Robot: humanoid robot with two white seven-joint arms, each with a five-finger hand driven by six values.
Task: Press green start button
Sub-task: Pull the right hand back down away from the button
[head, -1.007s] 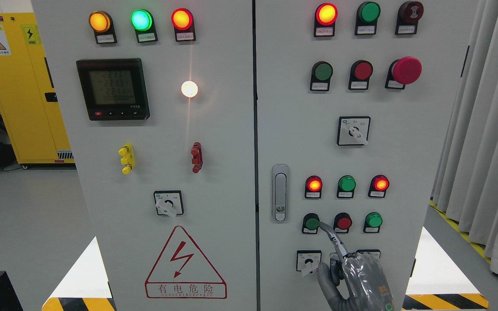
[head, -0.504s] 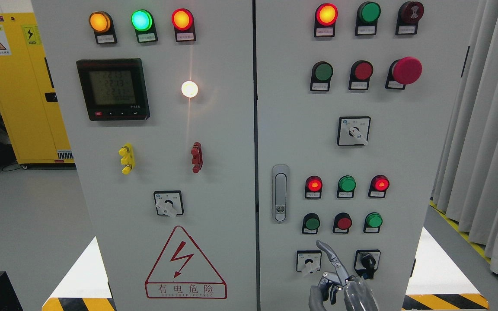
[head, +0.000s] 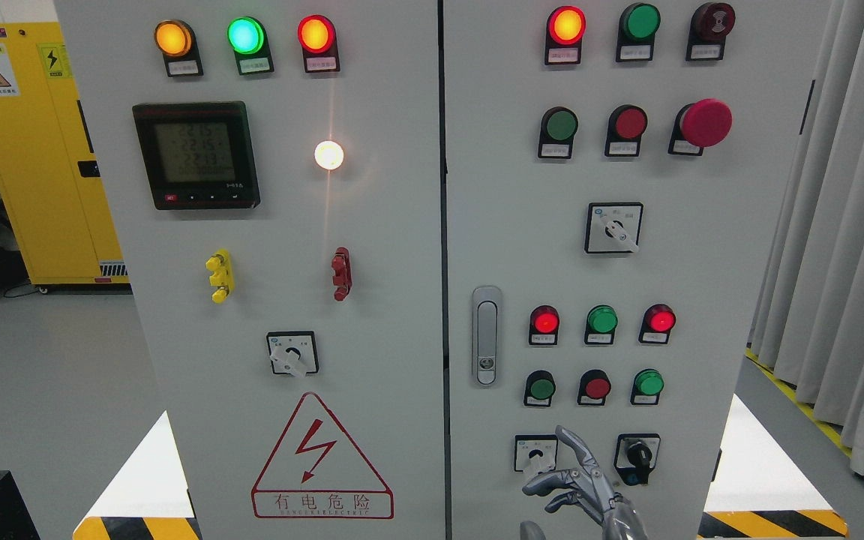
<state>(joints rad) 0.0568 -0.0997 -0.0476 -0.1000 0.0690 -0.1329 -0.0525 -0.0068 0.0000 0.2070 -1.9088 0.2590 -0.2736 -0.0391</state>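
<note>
The right hand (head: 578, 487) has pulled away from the green start button (head: 541, 388), which it touched a second ago; it now sits low at the bottom edge of the grey cabinet (head: 702, 300), below the button row. Its index finger points up-left, the other fingers (head: 552, 484) loosely spread, gripping nothing. The button sits leftmost in the lower right row, beside the red button (head: 595, 387).

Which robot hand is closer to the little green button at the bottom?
The right hand. It hangs just below the green button, a bit to its right, not touching it. The left hand is out of the picture.
</note>
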